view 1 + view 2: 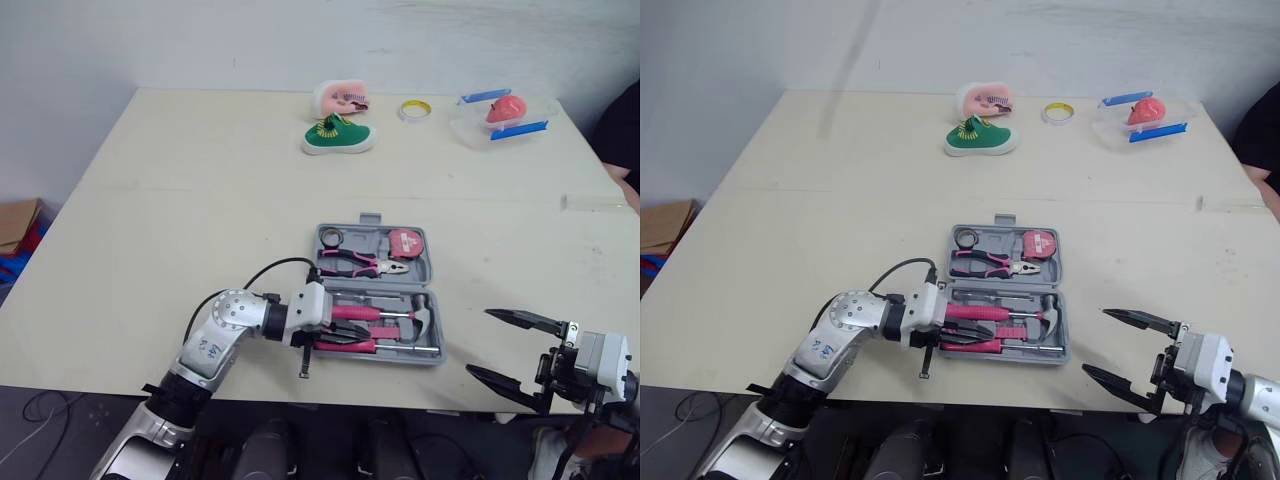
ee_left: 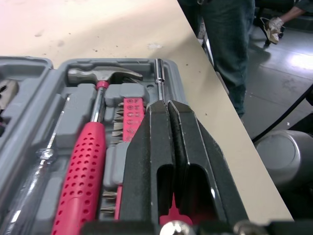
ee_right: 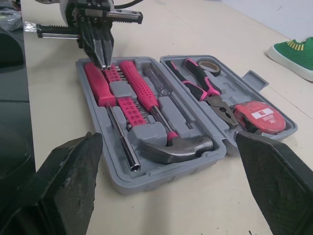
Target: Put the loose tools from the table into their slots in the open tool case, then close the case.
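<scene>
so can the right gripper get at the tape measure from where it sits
Probably yes: the right gripper is open, right of the case, with bare table between it and the tape measure. The left gripper hangs over the case's near half.

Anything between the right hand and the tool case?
Nothing visible. Just bare table lies between the open right hand and the case. The left hand, shut, is over the case's opposite end, out of that path.

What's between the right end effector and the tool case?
Only bare table lies between right end effector and tool case, in the left eye view.
</scene>
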